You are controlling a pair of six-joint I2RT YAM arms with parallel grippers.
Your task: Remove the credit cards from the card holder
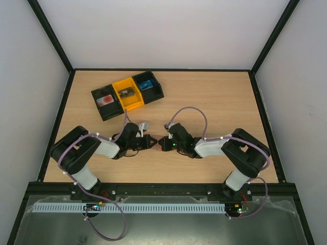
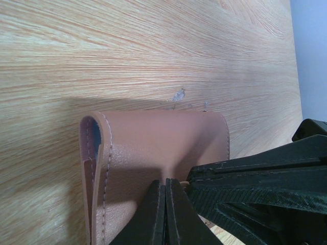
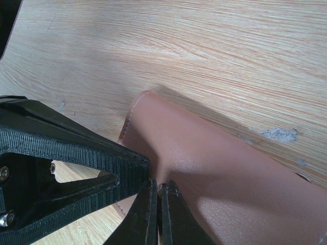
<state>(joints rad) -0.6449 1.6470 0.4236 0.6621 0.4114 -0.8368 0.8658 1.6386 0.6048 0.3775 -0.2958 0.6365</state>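
Observation:
The brown leather card holder (image 2: 163,145) lies folded on the wooden table with its stitched edge to the left. My left gripper (image 2: 166,185) is shut, its tips pinching a pucker of the holder's top flap. My right gripper (image 3: 158,187) is shut too, pinching the same flap from the opposite side, right beside the left one's fingers (image 3: 66,148). In the top view both grippers (image 1: 152,141) (image 1: 162,142) meet tip to tip at mid-table and cover the holder. No credit cards show; only a bluish sliver (image 2: 95,133) shows inside the fold.
A row of three bins stands at the back left: a black one (image 1: 106,102) holding something red, a yellow one (image 1: 127,94), and a black one (image 1: 148,86) holding something blue. Black frame rails (image 1: 265,127) border the table.

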